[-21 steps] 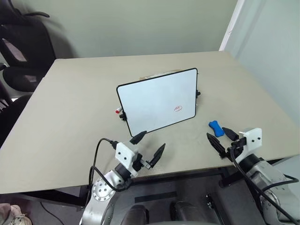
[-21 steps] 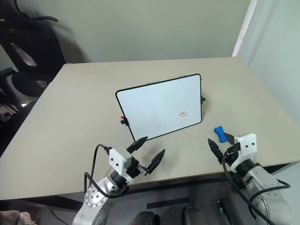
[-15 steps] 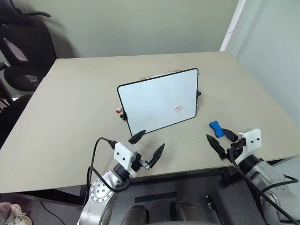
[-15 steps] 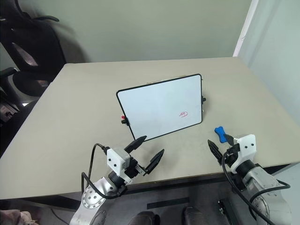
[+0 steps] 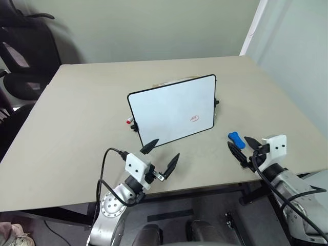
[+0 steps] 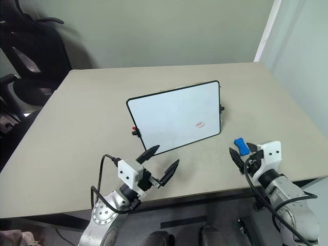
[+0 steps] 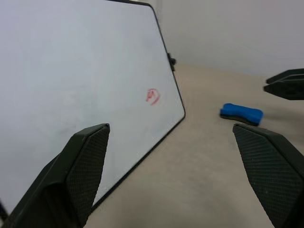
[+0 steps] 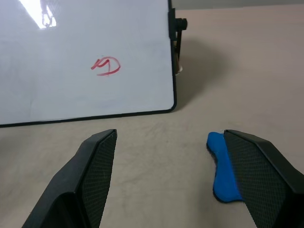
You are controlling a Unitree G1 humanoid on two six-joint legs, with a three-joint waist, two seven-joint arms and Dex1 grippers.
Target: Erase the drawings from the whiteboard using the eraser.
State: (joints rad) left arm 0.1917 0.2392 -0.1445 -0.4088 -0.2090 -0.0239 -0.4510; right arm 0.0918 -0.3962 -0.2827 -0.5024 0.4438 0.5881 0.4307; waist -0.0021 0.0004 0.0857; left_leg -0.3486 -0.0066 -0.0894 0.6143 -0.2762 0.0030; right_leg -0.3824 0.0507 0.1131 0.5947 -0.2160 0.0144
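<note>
Eraser (image 5: 235,137) on the bench (image 5: 77,118) at lower right now lies just beside the spread right gripper (image 5: 244,148), which has edged closer. Left gripper (image 5: 161,156) also spread, idle; the red scribble (image 5: 194,119) on the whiteboard (image 5: 164,110) remains untouched.

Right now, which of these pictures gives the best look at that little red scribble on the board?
The right wrist view: the red scribble is large and clear on the whiteboard. The left wrist view shows it smaller and at a slant; in both eye views it is a tiny red mark.

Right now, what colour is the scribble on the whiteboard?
Red. The scribble sits on the whiteboard; the right wrist view shows it best.
</note>
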